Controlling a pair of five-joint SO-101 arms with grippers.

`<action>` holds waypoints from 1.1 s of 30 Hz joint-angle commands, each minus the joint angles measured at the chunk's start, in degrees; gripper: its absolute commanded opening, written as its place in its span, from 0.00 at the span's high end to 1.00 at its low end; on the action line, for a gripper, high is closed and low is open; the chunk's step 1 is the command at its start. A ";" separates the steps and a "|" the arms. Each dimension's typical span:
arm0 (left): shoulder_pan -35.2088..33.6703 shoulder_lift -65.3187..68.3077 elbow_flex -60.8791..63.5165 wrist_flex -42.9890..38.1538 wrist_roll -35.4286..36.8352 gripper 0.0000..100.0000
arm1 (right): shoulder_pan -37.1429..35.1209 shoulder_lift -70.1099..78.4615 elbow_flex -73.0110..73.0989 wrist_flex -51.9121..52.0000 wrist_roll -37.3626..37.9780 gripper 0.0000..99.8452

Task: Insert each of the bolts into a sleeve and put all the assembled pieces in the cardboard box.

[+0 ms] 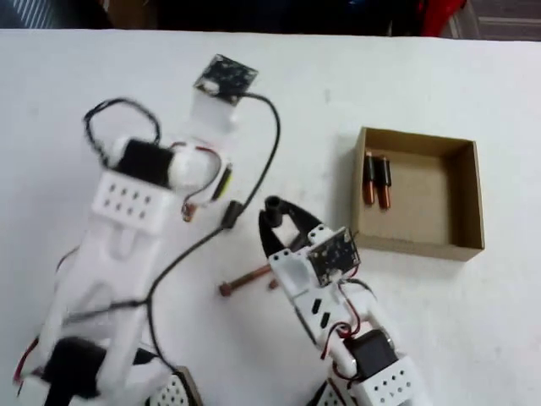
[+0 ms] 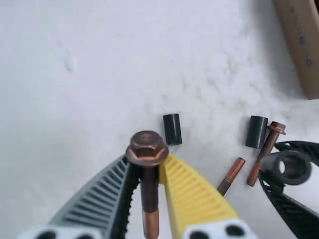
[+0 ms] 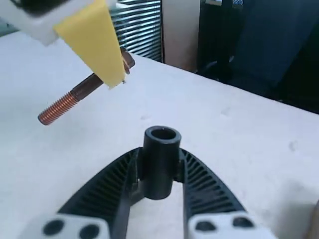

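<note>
My left gripper is shut on a copper bolt, gripped just below its hex head, above the table. In the right wrist view that bolt hangs by the yellow finger, tilted, a short way from the sleeve's open end. My right gripper is shut on a black sleeve held upright. Seen from above, the right gripper with its sleeve sits left of the cardboard box. Two assembled pieces lie inside the box.
On the table lie two loose black sleeves and two loose bolts. One bolt rests beside the right arm. A black cable runs across the table between the arms.
</note>
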 commanded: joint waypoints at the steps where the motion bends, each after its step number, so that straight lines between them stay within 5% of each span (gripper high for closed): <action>1: -0.04 -10.59 1.32 -4.40 0.88 0.98 | -0.22 -0.66 0.53 -4.62 0.44 0.98; 12: -0.04 -17.80 1.58 -8.79 1.49 0.98 | -10.33 -0.66 0.53 -7.16 0.53 0.98; 17: 0.75 -22.64 2.11 -10.64 9.93 0.98 | -9.89 -0.66 0.53 -6.73 0.44 0.98; 25: 8.84 -29.41 13.71 -21.01 9.49 0.98 | -9.80 -0.66 0.53 -6.64 0.35 0.98; 33: 9.36 -40.40 27.87 -36.48 9.76 0.98 | -6.46 -0.66 0.53 -6.64 0.18 0.98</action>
